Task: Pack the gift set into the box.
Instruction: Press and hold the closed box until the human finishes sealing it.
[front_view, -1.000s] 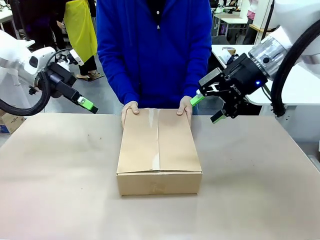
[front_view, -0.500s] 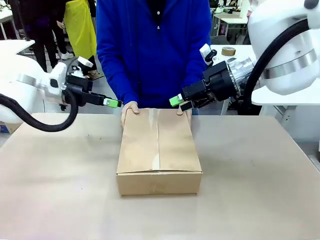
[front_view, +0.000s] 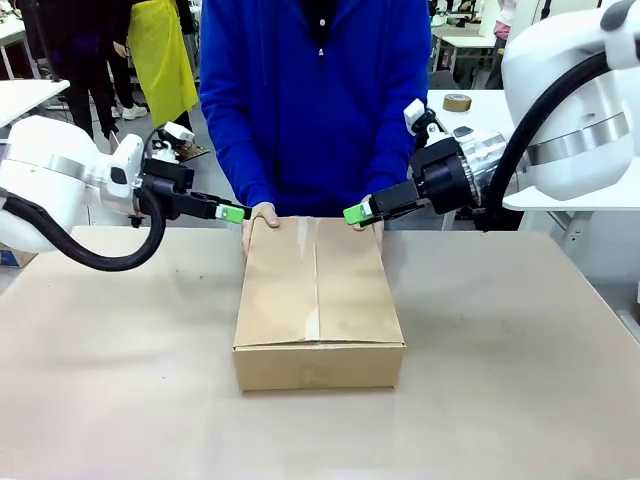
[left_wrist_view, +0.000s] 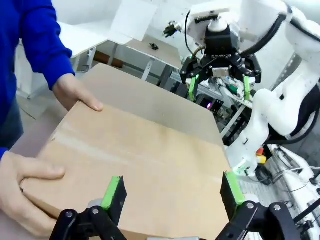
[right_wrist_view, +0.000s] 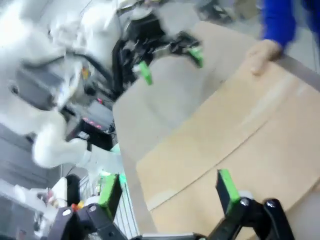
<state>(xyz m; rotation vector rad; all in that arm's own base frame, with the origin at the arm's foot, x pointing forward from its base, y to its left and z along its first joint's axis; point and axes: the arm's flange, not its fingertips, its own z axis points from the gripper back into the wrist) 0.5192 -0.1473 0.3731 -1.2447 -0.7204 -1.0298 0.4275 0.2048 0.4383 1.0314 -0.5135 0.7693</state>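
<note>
Found the box (front_view: 318, 300) lying shut in the middle of the desk (front_view: 110, 380), flaps folded down, with a seam running along its top from the near edge to the far one. Noted a plain, matte tan surface on the desk. Saw a person in a blue top (front_view: 315, 100) standing at the far side, one hand (front_view: 260, 215) on the box's far left corner and the other hand (front_view: 371, 218) on its far right corner.

Caught the left pincer (front_view: 235, 213) hovering off the desk just beside the far left corner, next to the hand there; could not tell whether it touched. Saw it in its own wrist view (left_wrist_view: 172, 189) spread wide over the box top, gripping nothing. Found the right pincer (front_view: 355, 213) level with it at the far right corner, right at the other hand. Saw it in its own blurred wrist view (right_wrist_view: 167, 190) also gaping wide and holding nothing.

Behind the person, made out a grey floor and white tables, one carrying a roll of tape (front_view: 458, 102).
</note>
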